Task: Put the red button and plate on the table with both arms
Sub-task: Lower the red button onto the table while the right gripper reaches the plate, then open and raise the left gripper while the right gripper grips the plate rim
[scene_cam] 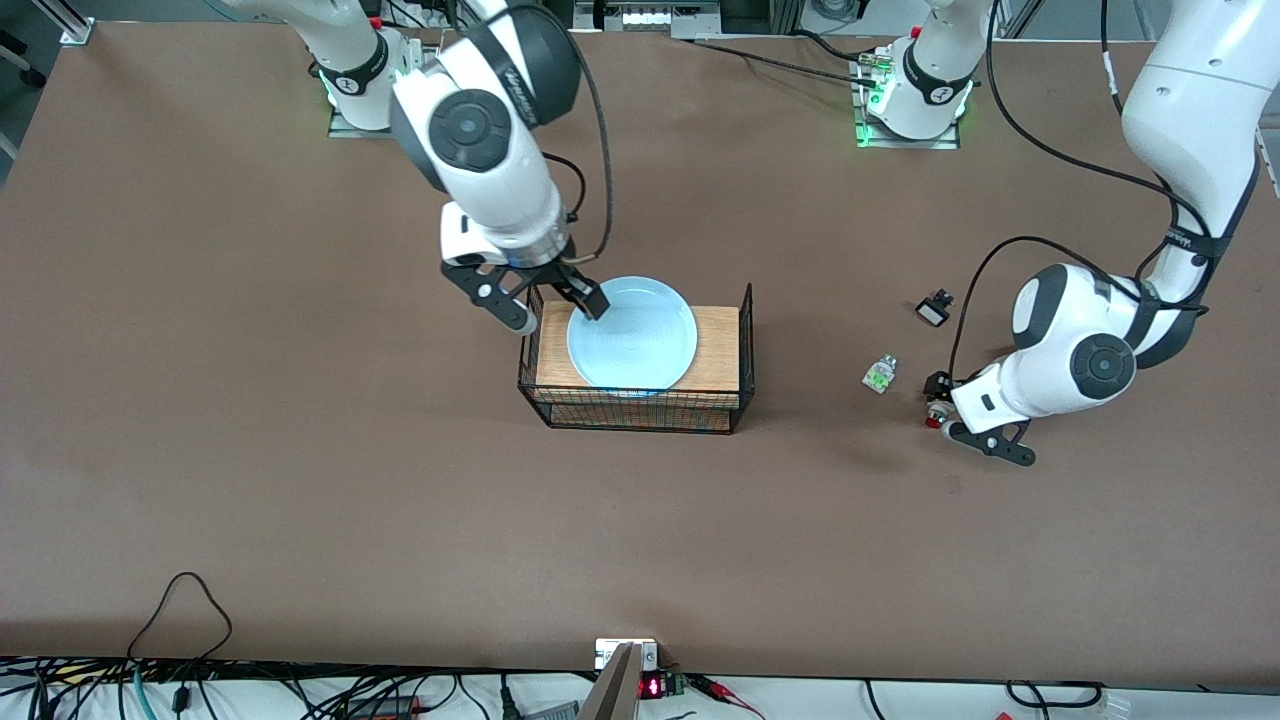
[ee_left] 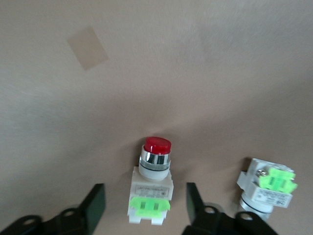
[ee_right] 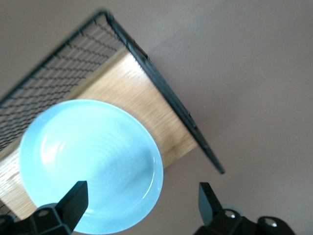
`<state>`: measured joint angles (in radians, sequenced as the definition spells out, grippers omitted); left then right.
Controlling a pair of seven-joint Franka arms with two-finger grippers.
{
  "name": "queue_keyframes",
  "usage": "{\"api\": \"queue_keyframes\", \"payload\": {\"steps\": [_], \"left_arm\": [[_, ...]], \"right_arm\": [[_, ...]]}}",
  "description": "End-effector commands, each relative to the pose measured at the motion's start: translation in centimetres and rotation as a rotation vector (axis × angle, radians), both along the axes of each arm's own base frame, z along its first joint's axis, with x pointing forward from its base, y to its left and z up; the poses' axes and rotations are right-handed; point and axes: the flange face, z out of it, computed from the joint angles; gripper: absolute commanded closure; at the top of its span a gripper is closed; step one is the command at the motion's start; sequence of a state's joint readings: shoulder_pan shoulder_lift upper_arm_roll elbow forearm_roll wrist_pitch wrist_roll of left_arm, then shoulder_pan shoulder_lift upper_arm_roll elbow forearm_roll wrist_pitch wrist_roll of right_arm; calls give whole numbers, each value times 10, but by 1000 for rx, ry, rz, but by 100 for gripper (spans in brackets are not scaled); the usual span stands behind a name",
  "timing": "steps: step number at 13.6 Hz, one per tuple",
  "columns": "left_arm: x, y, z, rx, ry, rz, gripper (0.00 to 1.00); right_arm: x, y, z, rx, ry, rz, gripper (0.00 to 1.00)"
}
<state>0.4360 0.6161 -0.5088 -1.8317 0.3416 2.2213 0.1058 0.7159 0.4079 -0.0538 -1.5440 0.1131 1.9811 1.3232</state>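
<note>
The red button (ee_left: 152, 183) lies on the brown table (scene_cam: 300, 450) at the left arm's end, red cap (scene_cam: 933, 422) showing beside the hand. My left gripper (ee_left: 145, 200) is open and low, one finger on each side of the button, not touching it; in the front view it (scene_cam: 950, 415) sits at the table surface. The pale-blue plate (scene_cam: 640, 340) rests on the wooden top of the black wire basket (scene_cam: 640, 410). My right gripper (scene_cam: 557, 310) is open, still well above the plate's rim at the right arm's end. In the right wrist view the plate (ee_right: 88, 161) lies partly between the fingers (ee_right: 78, 193).
A white-and-green part without a red cap (scene_cam: 880, 373) lies on the table beside the button, also in the left wrist view (ee_left: 269, 188). A small black part (scene_cam: 934, 308) lies farther from the front camera. The basket's raised wire end (scene_cam: 747, 330) stands toward the left arm.
</note>
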Motion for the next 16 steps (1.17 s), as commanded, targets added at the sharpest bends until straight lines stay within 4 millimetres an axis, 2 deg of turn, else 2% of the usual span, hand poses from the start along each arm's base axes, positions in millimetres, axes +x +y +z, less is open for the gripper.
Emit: {"api": "queue_keyframes", "payload": {"steps": [1, 3, 5, 6, 8, 9, 12, 16], "left_arm": [[6, -16, 73, 57, -22, -41, 0], [16, -34, 128, 73, -19, -58, 0], [17, -53, 173, 86, 28, -59, 0], [17, -57, 189, 89, 42, -62, 0], [13, -60, 211, 106, 63, -65, 0], [12, -60, 217, 110, 60, -64, 0], [10, -64, 224, 107, 51, -65, 0], [-8, -78, 278, 167, -17, -37, 0]], "right_arm": [[1, 13, -18, -7, 20, -51, 0], [0, 18, -36, -16, 38, -47, 0], [0, 20, -56, -17, 73, -57, 0], [0, 23, -60, 3, 79, -67, 0], [1, 29, -62, 27, 57, -72, 0], [1, 29, -64, 25, 59, -74, 4], [1, 29, -63, 26, 58, -73, 6], [1, 30, -64, 24, 58, -73, 8]]}}
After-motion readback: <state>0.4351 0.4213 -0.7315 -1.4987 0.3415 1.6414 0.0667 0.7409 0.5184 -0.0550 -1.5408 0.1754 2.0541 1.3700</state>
